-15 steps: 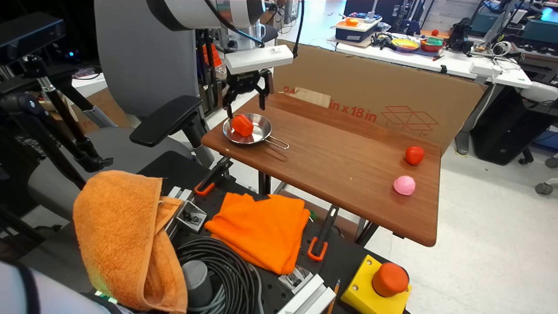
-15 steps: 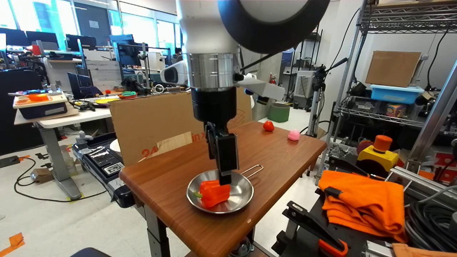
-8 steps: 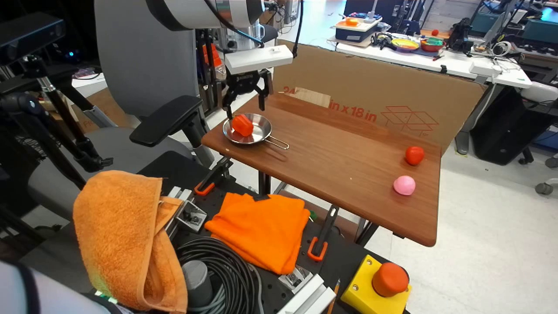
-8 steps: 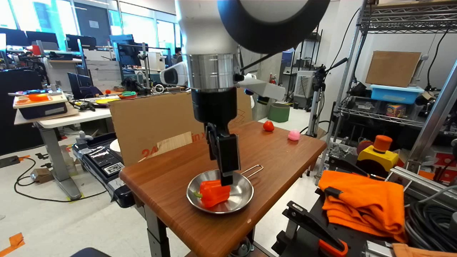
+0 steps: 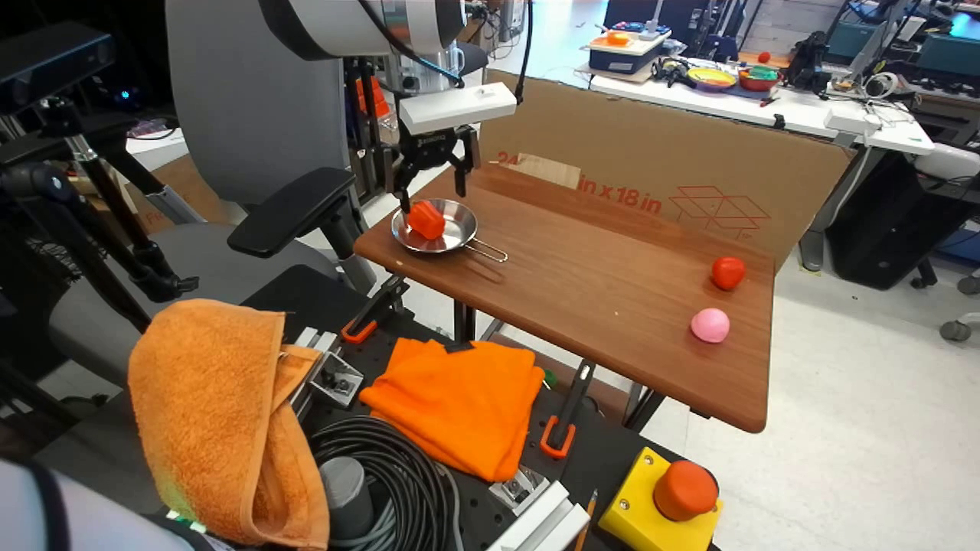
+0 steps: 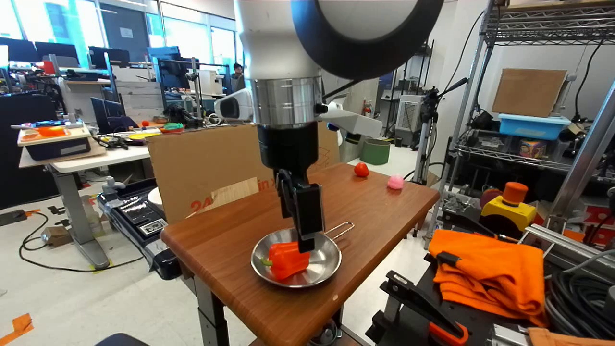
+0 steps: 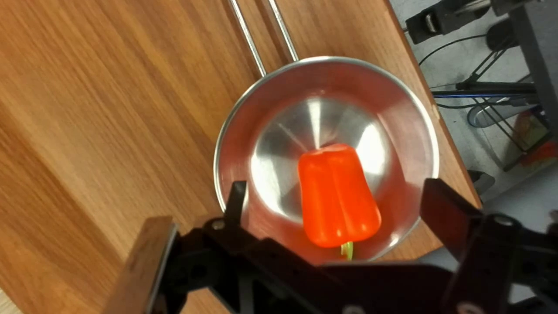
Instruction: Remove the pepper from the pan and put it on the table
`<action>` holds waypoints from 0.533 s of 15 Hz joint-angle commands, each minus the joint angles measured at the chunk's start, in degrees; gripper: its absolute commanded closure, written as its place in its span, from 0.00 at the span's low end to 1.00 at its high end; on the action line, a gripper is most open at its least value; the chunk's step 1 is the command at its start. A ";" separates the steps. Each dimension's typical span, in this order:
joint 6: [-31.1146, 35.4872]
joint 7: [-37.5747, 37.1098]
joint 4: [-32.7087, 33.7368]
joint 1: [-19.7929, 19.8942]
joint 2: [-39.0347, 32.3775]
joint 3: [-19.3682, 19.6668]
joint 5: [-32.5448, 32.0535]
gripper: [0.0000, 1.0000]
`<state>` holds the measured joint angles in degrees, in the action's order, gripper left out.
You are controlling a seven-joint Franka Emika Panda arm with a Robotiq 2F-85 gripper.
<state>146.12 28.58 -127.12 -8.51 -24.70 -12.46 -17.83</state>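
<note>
The red-orange pepper (image 5: 426,220) with a green stem lies on its side in the silver pan (image 5: 462,223) in both exterior views. The pepper (image 6: 287,262) and pan (image 6: 323,269) stand on the brown wood table (image 5: 589,275), near its end. My gripper (image 5: 432,200) is open and empty, pointing down just above the pan. In the wrist view the fingers of the gripper (image 7: 336,182) are wide apart, one on each side of the pepper (image 7: 338,200), not touching it. The pan's handle points away from the gripper; the pepper's stem is towards the gripper's base.
A red round object (image 5: 728,273) and a pink ball (image 5: 710,325) lie at the table's far end from the pan. A cardboard wall (image 5: 651,168) stands along one long edge. A grey chair (image 5: 260,115) stands near the pan's end. Black clamps (image 6: 423,298) are beside the table.
My gripper has come down slightly over the pan, still open. The pepper and pan have not moved.
</note>
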 commanded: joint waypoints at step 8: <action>-2.26 7.05 4.02 0.93 -3.83 -1.78 0.42 0.00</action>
<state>145.56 32.68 -124.93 -7.99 -27.64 -13.11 -17.75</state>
